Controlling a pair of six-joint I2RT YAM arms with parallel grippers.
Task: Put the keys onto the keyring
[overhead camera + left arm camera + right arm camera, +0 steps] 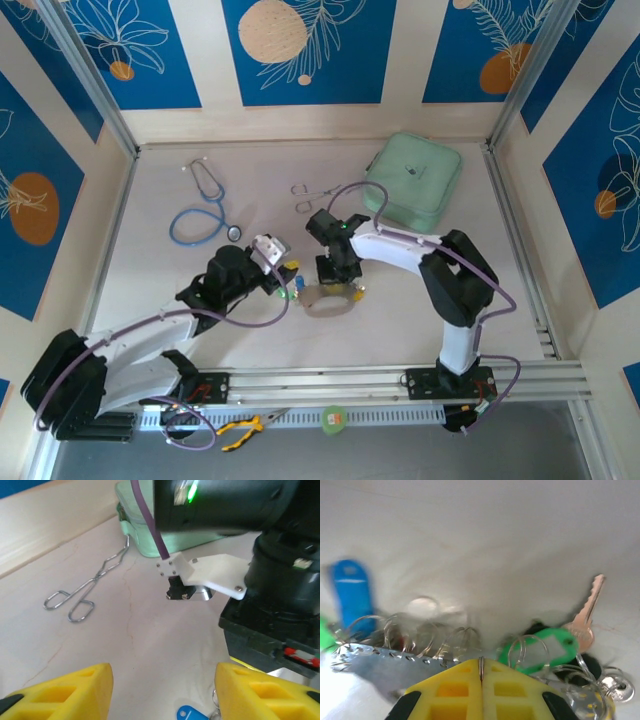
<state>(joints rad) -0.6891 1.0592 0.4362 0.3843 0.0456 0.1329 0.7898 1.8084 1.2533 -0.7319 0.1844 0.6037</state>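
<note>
The keys point(540, 652) lie bunched on the table point(485, 540) right at the tips of the right gripper point(481, 672). The green key point(545, 650) sits just off the right finger's tip, with a copper key point(589, 615) slanting away beyond it and a black key point(587, 664) beside that finger. The blue key point(351, 592) lies further out, past the left finger. The keyring point(375, 666) shows as a grey band running out from the left fingertip, with thin wire rings crowded along its edge. The right gripper's yellow fingers point(450, 695) are pressed together; a fine wire ring stands at their seam, but I cannot tell whether it is pinched. From the left wrist, the left gripper point(164, 692) has its fingers point(75, 690) spread well apart above bare table, holding nothing, the blue key just inside the right finger. Ahead of them stands the right arm point(285, 580); beyond the left finger lie the forceps point(85, 595), tips touching the case point(145, 540).
</note>
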